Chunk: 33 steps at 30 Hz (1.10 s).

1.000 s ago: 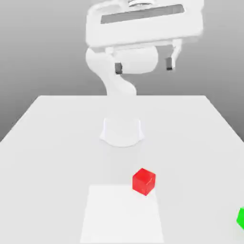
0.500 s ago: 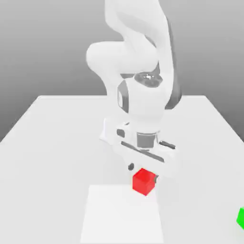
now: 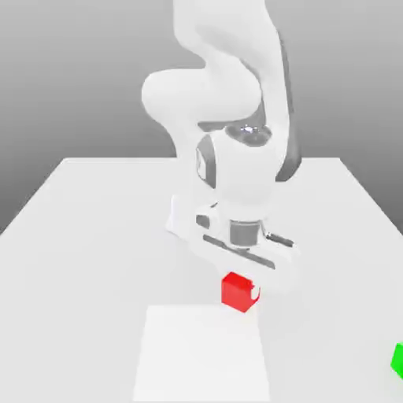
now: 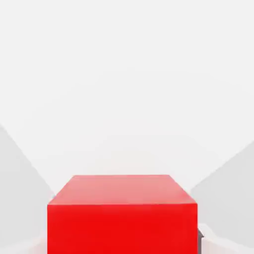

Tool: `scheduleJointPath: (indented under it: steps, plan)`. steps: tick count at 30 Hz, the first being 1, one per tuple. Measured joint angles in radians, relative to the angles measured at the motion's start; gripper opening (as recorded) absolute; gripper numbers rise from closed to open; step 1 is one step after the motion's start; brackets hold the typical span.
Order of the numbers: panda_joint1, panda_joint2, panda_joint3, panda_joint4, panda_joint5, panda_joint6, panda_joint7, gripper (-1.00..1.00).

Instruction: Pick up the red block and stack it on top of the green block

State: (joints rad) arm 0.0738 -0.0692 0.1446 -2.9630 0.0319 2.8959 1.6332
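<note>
The hand sits low over the red block — fingers straddling it — grip can't be judged.

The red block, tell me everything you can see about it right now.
The red block is a small plain cube, uniformly bright red with a matte, unmarked surface. It sits flat on the white table, by the far edge of a paler square patch. The gripper is lowered right over it. The hand view shows its top and one side face close up.

White table, red block, green block
</note>
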Motion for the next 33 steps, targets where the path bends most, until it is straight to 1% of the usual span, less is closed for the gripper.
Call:
scheduleJointPath:
  steps: [2, 4, 10, 15, 22, 24, 26, 27, 33]
  plan:
    - [0.018, -0.043, -0.004, 0.011, 0.014, -0.055, -0.035, -1.00]
    - [0.038, -0.024, 0.007, 0.066, -0.004, -0.093, -0.102, -1.00]
    - [0.123, 0.097, 0.057, 0.278, -0.072, -0.191, -0.345, -1.00]
    - [0.163, 0.204, 0.104, 0.459, -0.121, -0.272, -0.560, -1.00]
    - [0.210, 0.353, 0.194, 0.714, -0.191, -0.387, -0.859, -1.00]
    - [0.228, 0.412, 0.192, 0.752, -0.223, -0.369, -0.885, -1.00]
    - [0.251, 0.481, 0.168, 0.765, -0.262, -0.316, -0.870, -1.00]
    - [0.261, 0.509, 0.155, 0.768, -0.278, -0.292, -0.861, 1.00]
    - [0.267, 0.523, 0.149, 0.770, -0.286, -0.280, -0.856, 1.00]
